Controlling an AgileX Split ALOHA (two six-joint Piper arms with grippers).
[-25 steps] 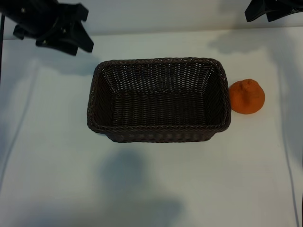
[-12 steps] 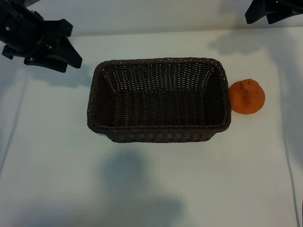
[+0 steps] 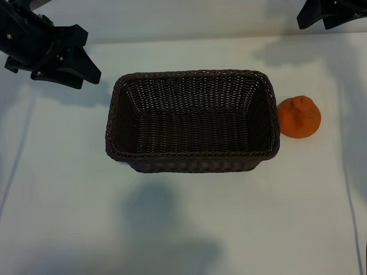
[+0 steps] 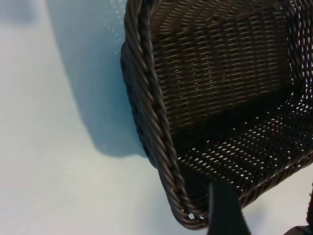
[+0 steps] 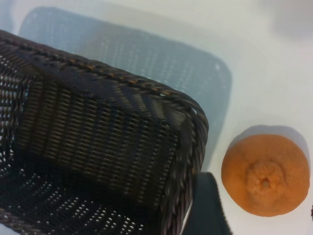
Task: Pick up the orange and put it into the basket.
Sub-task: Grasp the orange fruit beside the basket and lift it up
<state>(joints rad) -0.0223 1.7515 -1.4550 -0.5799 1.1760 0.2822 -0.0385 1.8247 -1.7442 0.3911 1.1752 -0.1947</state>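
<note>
The left end effector [image 3: 60, 60] hangs over the far left corner of the white surface [image 3: 183, 229], well apart from the basket's left end and a little farther back than the basket's far rim. Its dark fingers stand partly spread and nothing sits between them. Its own wrist view shows one black fingertip [image 4: 224, 208] low in the frame with the basket's braided corner behind it, and no object in the grip.

The basket [image 3: 192, 161] rests near the middle of the surface, its long sides running left to right. It is dark brown wicker with rounded corners, a braided rim and walls that slope inward toward the bottom. Its woven floor is bare, with nothing inside. It throws a soft shadow on the surface on its far side.

The orange [image 3: 299, 117] sits on the surface just beside the basket's right end, outside it, about level with the middle of that short wall. It is close to the rim, but whether it touches the wicker cannot be told. Its knobby top points up and its skin is bumpy and matte. In the right wrist view the fruit [image 5: 265, 175] lies beside the basket's corner [image 5: 195, 122], with one dark fingertip [image 5: 205, 205] in front.

The right end effector [image 3: 328, 12] shows only partly at the far right corner, well behind the orange and apart from it. Its fingers are partly spread and hold nothing.
</note>
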